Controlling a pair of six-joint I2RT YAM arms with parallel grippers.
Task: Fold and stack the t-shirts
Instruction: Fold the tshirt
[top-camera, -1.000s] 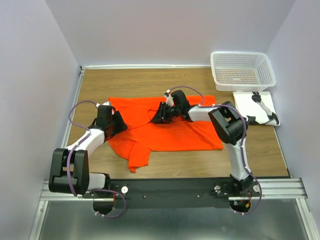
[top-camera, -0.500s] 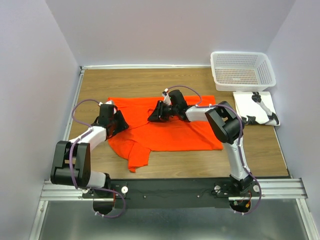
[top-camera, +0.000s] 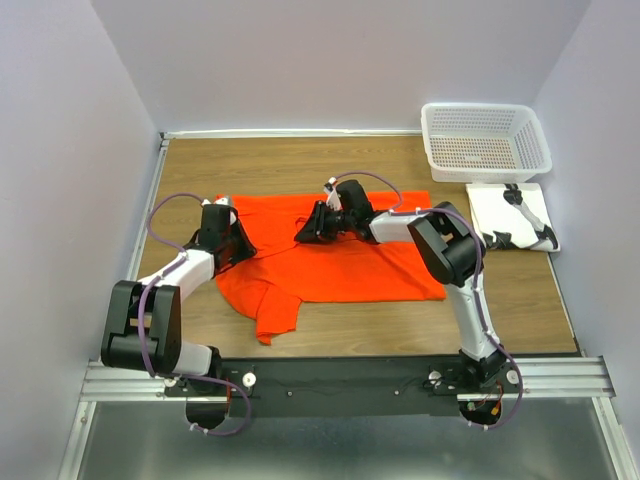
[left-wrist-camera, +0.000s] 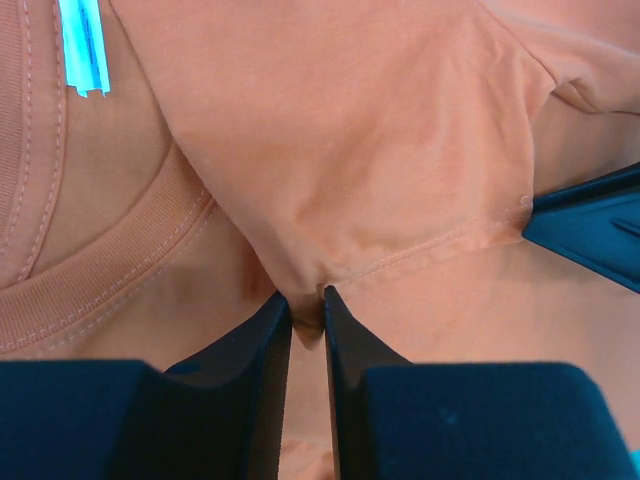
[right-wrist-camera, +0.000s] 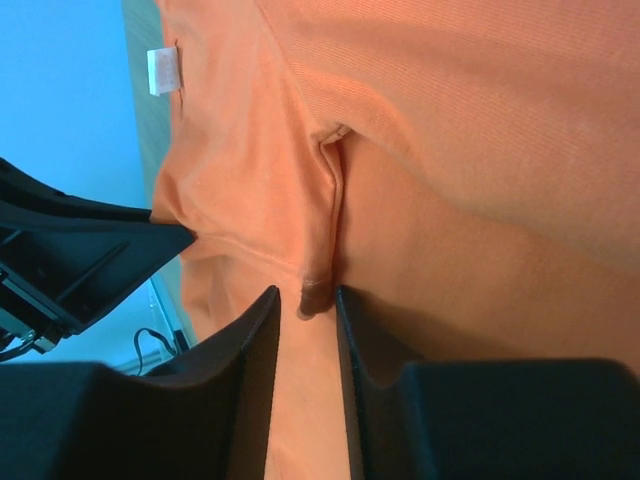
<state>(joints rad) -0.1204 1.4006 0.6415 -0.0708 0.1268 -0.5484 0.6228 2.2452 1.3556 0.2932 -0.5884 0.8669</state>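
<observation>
The orange-red t-shirt (top-camera: 340, 255) lies spread over the middle of the table (top-camera: 300, 165), one sleeve trailing toward 7 o'clock. It is not yet folded. The white basket (top-camera: 485, 145) sits well apart at 2 o'clock, with a folded white t-shirt with black patches just beside it on the near side.

Over the last second the left gripper (top-camera: 238, 243), at the shirt's 9 o'clock edge, has edged a little toward 12 o'clock and drawn its jaws in from a wide stance. In the left wrist view its fingers (left-wrist-camera: 250, 340) now stand narrow, with a small ridge of cloth pinched between the tips, near the ribbed collar (left-wrist-camera: 100, 260) and its blue label (left-wrist-camera: 83, 45).

The right gripper (top-camera: 303, 230) has slid toward 9 o'clock along the shirt's upper middle and then nearly stopped. Its jaws have barely changed. In the right wrist view its fingers (right-wrist-camera: 250, 340) are close together on a raised fold of fabric at a seam.

So the change is the left pinch closing: both arms now appear to have hold of the top layer, fairly near each other. That probably means grasping is done and a joint lift or drag to make the first fold can begin. The left grip is shallow, only a thin bit of soft cloth, so it may slip once tension comes on.
</observation>
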